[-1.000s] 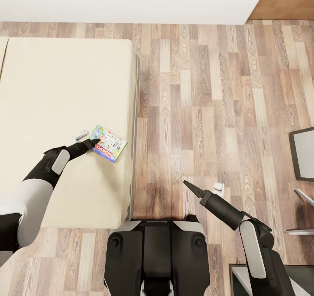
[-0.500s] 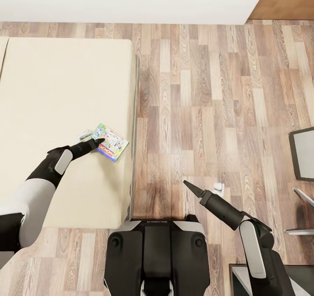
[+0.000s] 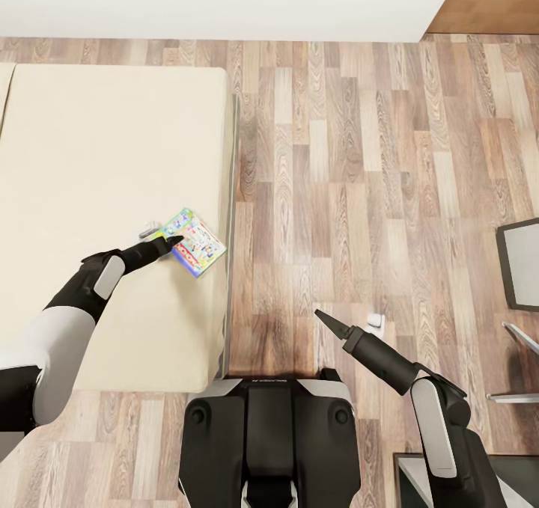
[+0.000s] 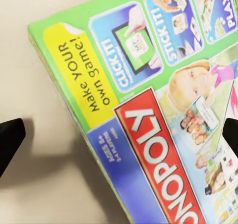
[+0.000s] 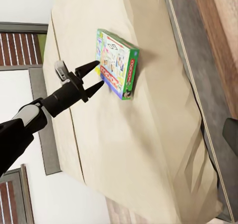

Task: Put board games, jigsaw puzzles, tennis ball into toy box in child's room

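From my head I look down on the bed (image 3: 112,156), and one game (image 3: 193,242) lies flat near its right edge, close to the floor (image 3: 337,194). My left pincer (image 3: 174,242) is right at the near left side of the game, its tip over the cover. The game's long side runs slanted, from up by my left pincer down toward the bed's edge. My right pincer (image 3: 321,315) hangs over the floor, well apart from the game, so my left arm is the near one. I cannot tell from here if the right one is open. From my left wrist, the game (image 4: 163,110) is very close, with big white letters on red, and my two black fingertips (image 4: 10,140) stand wide, one off its side, one over its cover. So this pincer is open and holds nothing. From my right wrist, I see the left pincer (image 5: 94,77) with both fingers spread, pointing at the end of the game (image 5: 118,64). I see no box for toys here.
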Tool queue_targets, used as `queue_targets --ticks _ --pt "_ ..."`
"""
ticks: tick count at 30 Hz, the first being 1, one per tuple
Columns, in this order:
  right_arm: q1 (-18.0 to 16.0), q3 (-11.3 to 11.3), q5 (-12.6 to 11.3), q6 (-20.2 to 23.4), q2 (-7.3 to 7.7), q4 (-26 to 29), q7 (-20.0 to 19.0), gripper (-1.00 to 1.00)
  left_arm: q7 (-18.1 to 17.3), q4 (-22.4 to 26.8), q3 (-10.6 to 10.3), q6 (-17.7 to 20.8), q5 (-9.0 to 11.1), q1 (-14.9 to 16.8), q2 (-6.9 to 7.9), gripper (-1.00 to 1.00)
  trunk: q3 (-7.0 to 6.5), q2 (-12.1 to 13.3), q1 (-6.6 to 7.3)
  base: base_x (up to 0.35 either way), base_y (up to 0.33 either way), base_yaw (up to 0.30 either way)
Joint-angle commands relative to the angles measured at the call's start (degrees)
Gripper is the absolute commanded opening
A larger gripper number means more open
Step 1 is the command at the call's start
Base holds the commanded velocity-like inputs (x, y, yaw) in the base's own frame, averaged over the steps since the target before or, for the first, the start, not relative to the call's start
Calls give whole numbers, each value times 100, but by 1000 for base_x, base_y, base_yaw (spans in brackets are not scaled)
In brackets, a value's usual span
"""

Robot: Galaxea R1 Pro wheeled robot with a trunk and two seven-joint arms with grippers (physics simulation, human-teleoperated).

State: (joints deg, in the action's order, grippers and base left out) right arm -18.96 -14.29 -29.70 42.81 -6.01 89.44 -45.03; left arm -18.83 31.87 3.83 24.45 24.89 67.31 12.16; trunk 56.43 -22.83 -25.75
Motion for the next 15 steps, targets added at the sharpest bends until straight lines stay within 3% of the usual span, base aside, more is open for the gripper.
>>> queue_targets --ticks 1,15 --pt "-3 -12 -10 34 -5 2 -14 100 -17 2 22 50 34 2 -2 100 5 -9 -4 0 0 0" --pt "-3 -12 -8 28 -5 -2 -14 100 -19 3 20 34 19 2 -3 100 5 -9 -4 0 0 0"
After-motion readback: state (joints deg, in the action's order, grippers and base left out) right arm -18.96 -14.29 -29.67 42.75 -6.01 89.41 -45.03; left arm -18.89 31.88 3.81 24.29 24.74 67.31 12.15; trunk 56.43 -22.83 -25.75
